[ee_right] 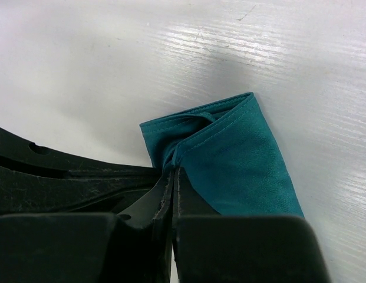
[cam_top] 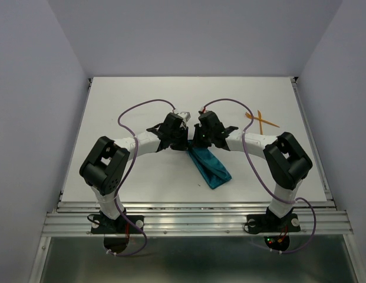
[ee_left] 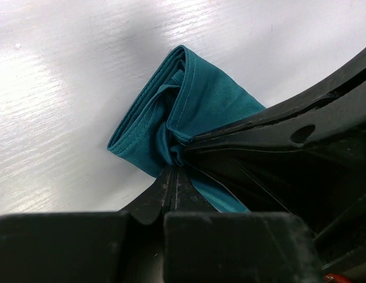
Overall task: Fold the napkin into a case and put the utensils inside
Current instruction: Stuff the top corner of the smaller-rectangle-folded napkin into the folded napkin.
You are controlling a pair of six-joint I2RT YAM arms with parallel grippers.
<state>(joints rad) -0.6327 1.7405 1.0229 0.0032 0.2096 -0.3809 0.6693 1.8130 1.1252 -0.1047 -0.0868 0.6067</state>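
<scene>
The teal napkin (cam_top: 210,167) lies folded into a narrow strip at mid-table, running down and right from both grippers. My left gripper (cam_top: 181,143) is shut on the napkin's upper end; in the left wrist view its closed fingers pinch the bunched cloth (ee_left: 188,112). My right gripper (cam_top: 195,141) is shut on the same end, right beside the left one; the right wrist view shows the folded cloth (ee_right: 236,159) pinched at its hem. Two orange utensils (cam_top: 260,120) lie crossed at the far right of the table, apart from both grippers.
The white table (cam_top: 135,94) is walled at the back and sides. A metal rail (cam_top: 194,221) runs along the near edge by the arm bases. Purple cables loop above both arms.
</scene>
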